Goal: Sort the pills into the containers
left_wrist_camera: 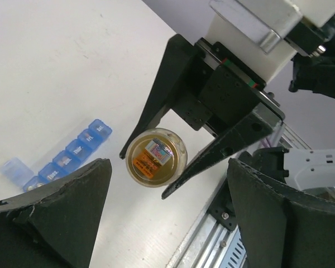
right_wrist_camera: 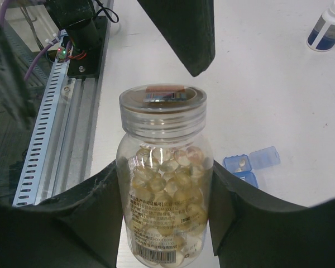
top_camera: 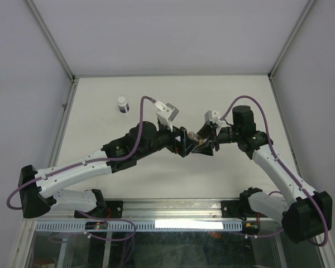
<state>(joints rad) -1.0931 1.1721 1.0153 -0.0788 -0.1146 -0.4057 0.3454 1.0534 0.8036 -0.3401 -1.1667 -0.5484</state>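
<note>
At the far left of the white worktop [top_camera: 100,167] stands a small vial [top_camera: 123,104] with a white cap, well apart from both arms. Near the middle, the left end effector [top_camera: 181,142] has its dark fingers [left_wrist_camera: 61,212] spread wide, and nothing is gripped between them. They point at the lid [left_wrist_camera: 156,156] of a clear bottle [right_wrist_camera: 164,190] but do not touch it.

The pills [right_wrist_camera: 167,184] are translucent amber-yellow capsules, rounded and glossy. They are heaped inside this bottle up to just under its ribbed clear lid, which is on. A printed label with a barcode wraps the lower part of the bottle.

The right end effector [top_camera: 201,144] is closed on the bottle, with its black fingers [right_wrist_camera: 257,223] pressed against both sides of the body. The lid end is turned toward the left arm.

The pill organiser [left_wrist_camera: 78,148], a narrow translucent blue strip of small square compartments with printed lids, lies flat on the worktop under the two end effectors. The compartment at one end has its lid flipped open. Something small and pale shows inside it, too small to name. The other lids seen from the left wrist are down.
</note>
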